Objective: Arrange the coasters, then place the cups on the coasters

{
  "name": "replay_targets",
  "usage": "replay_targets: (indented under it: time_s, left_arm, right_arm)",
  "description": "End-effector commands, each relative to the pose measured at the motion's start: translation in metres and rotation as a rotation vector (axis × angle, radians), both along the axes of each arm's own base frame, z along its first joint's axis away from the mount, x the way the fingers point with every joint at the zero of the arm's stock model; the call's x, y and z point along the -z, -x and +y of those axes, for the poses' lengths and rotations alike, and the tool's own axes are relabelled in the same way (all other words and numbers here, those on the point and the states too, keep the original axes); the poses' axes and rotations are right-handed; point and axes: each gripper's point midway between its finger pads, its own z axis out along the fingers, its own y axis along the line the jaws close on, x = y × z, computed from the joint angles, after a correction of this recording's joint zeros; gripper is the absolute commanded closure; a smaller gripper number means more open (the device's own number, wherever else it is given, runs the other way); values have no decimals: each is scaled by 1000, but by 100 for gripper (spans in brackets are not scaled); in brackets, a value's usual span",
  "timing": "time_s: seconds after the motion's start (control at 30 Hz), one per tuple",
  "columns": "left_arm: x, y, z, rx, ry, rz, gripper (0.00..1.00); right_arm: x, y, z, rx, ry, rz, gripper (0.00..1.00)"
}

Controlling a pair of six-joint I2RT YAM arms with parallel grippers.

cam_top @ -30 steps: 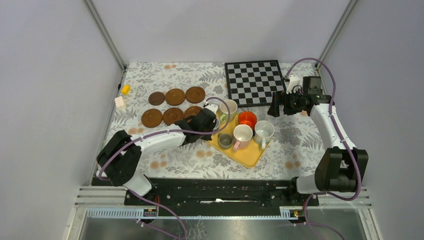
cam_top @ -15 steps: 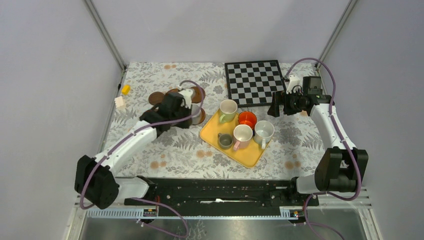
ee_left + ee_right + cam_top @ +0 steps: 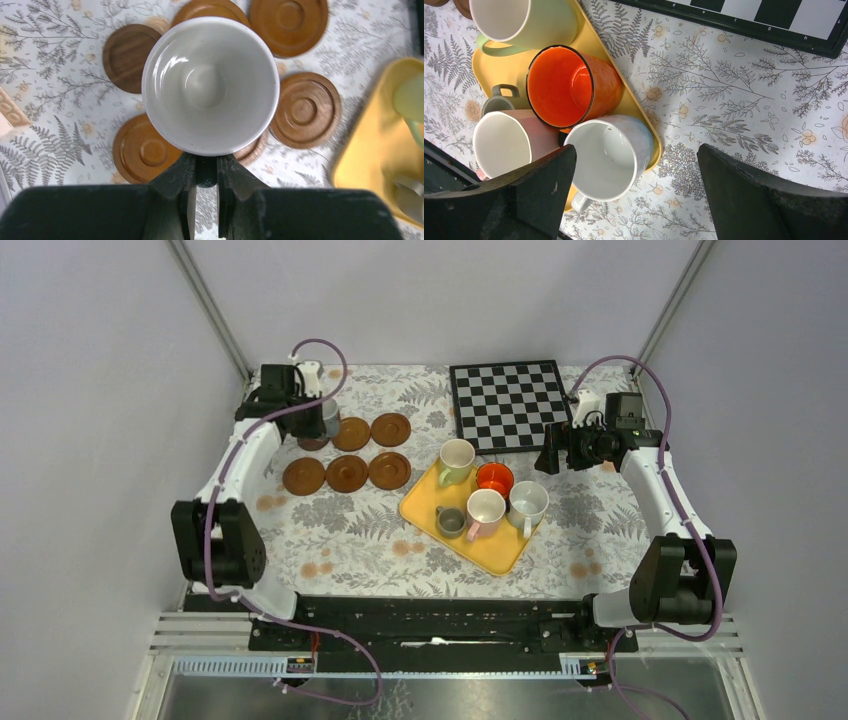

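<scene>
Over the far-left dark-brown round coaster (image 3: 310,442), my left gripper (image 3: 205,172) clamps the small blue-grey cup (image 3: 210,85) by its near side, mouth up; right gripper (image 3: 636,167) gapes empty by the yellow rectangular tray (image 3: 490,548).

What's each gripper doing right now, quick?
Left gripper: closed on the small grey cup, by its handle.
Right gripper: open, holding nothing.
</scene>
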Motion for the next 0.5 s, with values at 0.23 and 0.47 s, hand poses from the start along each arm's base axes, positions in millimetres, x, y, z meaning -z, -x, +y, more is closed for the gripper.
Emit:
replay_targets:
  time_s: [0.23,0.47]
  left_arm:
    - [2,-77,7,111,65,-120,100]
    - [26,-91,5,126,73,-145,100]
  right_arm:
    - [-9,3,3,-28,-11,-34,2]
    - [-6,3,2,-30,-9,-28,2]
